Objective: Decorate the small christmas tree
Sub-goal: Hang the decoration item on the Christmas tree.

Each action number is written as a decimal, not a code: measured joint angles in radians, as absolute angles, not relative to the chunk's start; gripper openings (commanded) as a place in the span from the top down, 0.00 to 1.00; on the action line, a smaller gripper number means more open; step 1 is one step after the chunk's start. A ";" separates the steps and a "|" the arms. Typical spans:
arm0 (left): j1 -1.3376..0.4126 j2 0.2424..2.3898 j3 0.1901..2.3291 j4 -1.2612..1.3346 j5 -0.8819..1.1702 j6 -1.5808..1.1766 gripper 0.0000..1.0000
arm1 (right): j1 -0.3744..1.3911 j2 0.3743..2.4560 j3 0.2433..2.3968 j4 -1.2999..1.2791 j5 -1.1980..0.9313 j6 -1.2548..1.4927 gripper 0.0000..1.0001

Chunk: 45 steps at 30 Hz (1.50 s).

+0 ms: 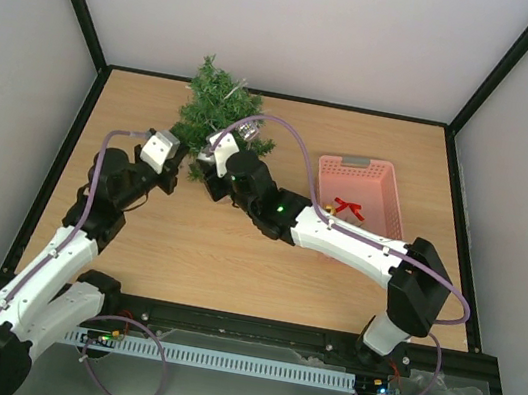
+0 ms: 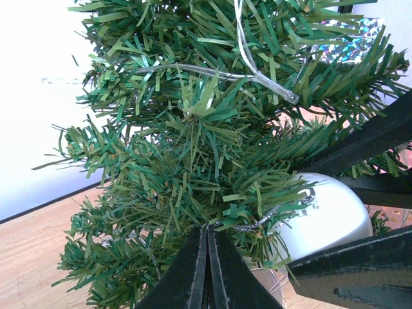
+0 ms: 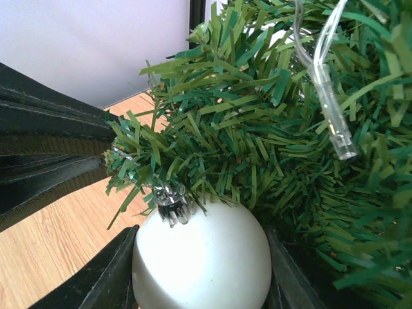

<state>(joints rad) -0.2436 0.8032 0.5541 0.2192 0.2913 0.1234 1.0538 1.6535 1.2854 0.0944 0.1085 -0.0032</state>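
Well, from above, the tree stands just ahead of both my hands. My left gripper is at its lower branches and my right gripper reaches in beside it, a little higher. Well off to the right of my right hand sits the basket with a red bow lying in it, so I reckon at least one ornament is left to hang.

Through the left wrist, my left fingers are pressed together with needles at their tips; whether a twig is pinched I cannot tell. A light string runs through the branches above them, and something glittery shows up to the right.

Through the right wrist, my right fingers are clamped either side of a white ball, its cap right under a branch. Whether its hanger is hooked I cannot tell, so I judge this ball mid-hanging, not done.
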 measured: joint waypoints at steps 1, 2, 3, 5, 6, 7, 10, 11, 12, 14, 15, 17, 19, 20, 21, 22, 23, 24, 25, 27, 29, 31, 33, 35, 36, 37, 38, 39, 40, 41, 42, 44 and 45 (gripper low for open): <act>-0.244 0.803 0.554 0.219 0.293 0.123 0.98 | 1.054 1.654 1.285 0.094 0.112 -0.001 0.57; -0.244 0.803 0.554 0.219 0.295 0.123 0.98 | 1.054 1.654 1.285 0.093 0.115 0.001 0.57; -0.244 0.802 0.554 0.219 0.299 0.123 0.98 | 1.054 1.654 1.285 0.093 0.117 0.004 0.57; -0.244 0.797 0.554 0.220 0.305 0.123 0.98 | 1.054 1.653 1.284 0.090 0.123 0.007 0.57; -0.244 0.793 0.554 0.223 0.307 0.123 0.98 | 1.054 1.654 1.282 0.090 0.126 0.008 0.57; -0.244 0.789 0.554 0.227 0.311 0.122 0.98 | 1.054 1.653 1.279 0.089 0.128 0.009 0.57; -0.244 0.783 0.554 0.243 0.315 0.122 0.98 | 1.054 1.653 1.271 0.085 0.131 0.010 0.57; -0.244 0.784 0.554 0.246 0.316 0.122 0.98 | 1.054 1.654 1.269 0.085 0.131 0.011 0.57; -0.244 0.785 0.554 0.248 0.317 0.122 0.98 | 1.054 1.654 1.269 0.085 0.131 0.011 0.57; -0.244 0.788 0.554 0.250 0.321 0.122 0.98 | 1.054 1.653 1.269 0.085 0.132 0.011 0.57; -0.244 0.789 0.554 0.250 0.323 0.122 0.98 | 1.054 1.653 1.269 0.085 0.132 0.011 0.57; -0.244 0.791 0.554 0.250 0.326 0.122 0.98 | 1.054 1.653 1.269 0.082 0.131 0.012 0.55; -0.244 0.792 0.554 0.251 0.331 0.122 0.98 | 1.054 1.653 1.269 0.078 0.131 0.014 0.49; -0.244 0.793 0.554 0.251 0.334 0.121 0.98 | 1.054 1.653 1.269 0.076 0.130 0.016 0.47; -0.244 0.793 0.554 0.251 0.338 0.120 0.98 | 1.054 1.651 1.268 0.071 0.126 0.022 0.45; -0.244 0.793 0.554 0.251 0.340 0.120 0.98 | 1.054 1.649 1.268 0.065 0.123 0.025 0.43; -0.244 0.793 0.554 0.251 0.342 0.119 0.98 | 1.054 1.641 1.264 0.060 0.115 0.028 0.41; -0.244 0.793 0.554 0.251 0.344 0.119 0.97 | 1.054 1.633 1.261 0.054 0.110 0.031 0.40; -0.244 0.793 0.554 0.251 0.344 0.119 0.98 | 1.054 1.621 1.254 0.049 0.103 0.032 0.38; -0.244 0.792 0.554 0.251 0.345 0.120 0.98 | 1.054 1.595 1.245 0.035 0.084 0.039 0.35; -0.244 0.790 0.553 0.251 0.345 0.120 0.98 | 1.054 1.566 1.236 0.025 0.066 0.043 0.32; -0.244 0.786 0.552 0.251 0.347 0.120 0.97 | 1.054 1.538 1.233 0.012 0.049 0.047 0.30; -0.244 0.784 0.549 0.250 0.348 0.120 0.98 | 1.054 1.516 1.231 0.000 0.030 0.051 0.27; -0.244 0.781 0.548 0.249 0.348 0.120 0.98 | 1.054 1.498 1.230 -0.016 0.009 0.054 0.24; -0.244 0.780 0.548 0.249 0.348 0.120 0.98 | 1.054 1.489 1.227 -0.022 -0.002 0.056 0.23; -0.244 0.777 0.548 0.249 0.348 0.120 0.98 | 1.054 1.479 1.223 -0.027 -0.014 0.057 0.23; -0.244 0.774 0.548 0.248 0.348 0.120 0.98 | 1.054 1.470 1.218 -0.030 -0.024 0.061 0.22; -0.244 0.771 0.548 0.248 0.348 0.120 0.98 | 1.054 1.461 1.214 -0.036 -0.032 0.064 0.22; -0.244 0.769 0.548 0.248 0.348 0.120 0.98 | 1.054 1.449 1.209 -0.044 -0.044 0.069 0.21; -0.244 0.767 0.548 0.248 0.348 0.120 0.97 | 1.054 1.437 1.205 -0.049 -0.052 0.073 0.21; -0.244 0.766 0.548 0.246 0.348 0.120 0.95 | 1.054 1.425 1.201 -0.051 -0.059 0.077 0.20; -0.244 0.761 0.548 0.241 0.348 0.120 0.90 | 1.054 1.389 1.191 -0.061 -0.072 0.090 0.18; -0.244 0.758 0.548 0.235 0.347 0.122 0.86 | 1.054 1.375 1.188 -0.064 -0.075 0.095 0.17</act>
